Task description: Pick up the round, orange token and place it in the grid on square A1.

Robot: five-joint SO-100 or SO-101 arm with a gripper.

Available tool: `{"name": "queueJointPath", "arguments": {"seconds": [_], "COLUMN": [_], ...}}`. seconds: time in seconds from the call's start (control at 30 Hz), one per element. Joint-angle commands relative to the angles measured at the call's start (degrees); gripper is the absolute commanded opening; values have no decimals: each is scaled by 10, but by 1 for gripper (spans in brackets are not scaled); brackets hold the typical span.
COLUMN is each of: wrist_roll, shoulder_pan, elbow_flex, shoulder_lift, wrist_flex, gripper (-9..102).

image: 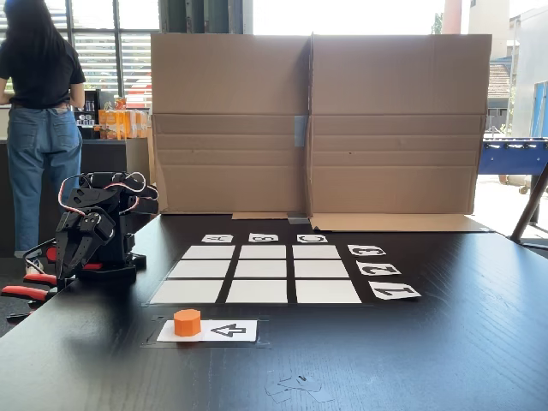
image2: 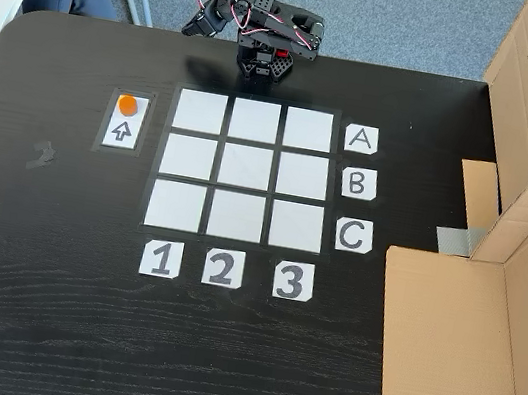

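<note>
Items I logged on the black table:

Token: a small orange puck. It sat on one end of the white arrow card, just outside the grid. In the top-down fixed view the token lay at the upper end of that card, left of the grid's top row, with the arrow pointing at it.

Grid: nine blank white cells, three by three, with black gaps. Cards A, B and C ran down its right side in that view; cards 1, 2 and 3 ran below it.

Square A1: top-left cell, blank, nearest to the token.

Arm: folded at the table's far edge, above the grid's top row and well apart from the token. In the low fixed view the gripper hung pointing down at the left; I could not tell how its jaws stood.

Surroundings: a cardboard screen stood behind the grid; red-handled clamps lay by the arm's base; a person stood at a counter, back turned.
</note>
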Motion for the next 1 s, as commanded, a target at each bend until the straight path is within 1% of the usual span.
{"name": "queueJointPath", "arguments": {"seconds": [0.0,0.43,0.63,0.73,0.83,0.97], "wrist_roll": [-47,-54,-64,-64,-64,-64], "shoulder_pan": [18,24,25,25,23,13], "elbow_flex": [1,-1,-25,-65,-122,-219], "shoulder_lift": [-107,-109,-126,-155,-218,-308], "wrist_flex": [-83,-83,-83,-82,-70,-26], "gripper": [7,7,7,7,7,7]}}
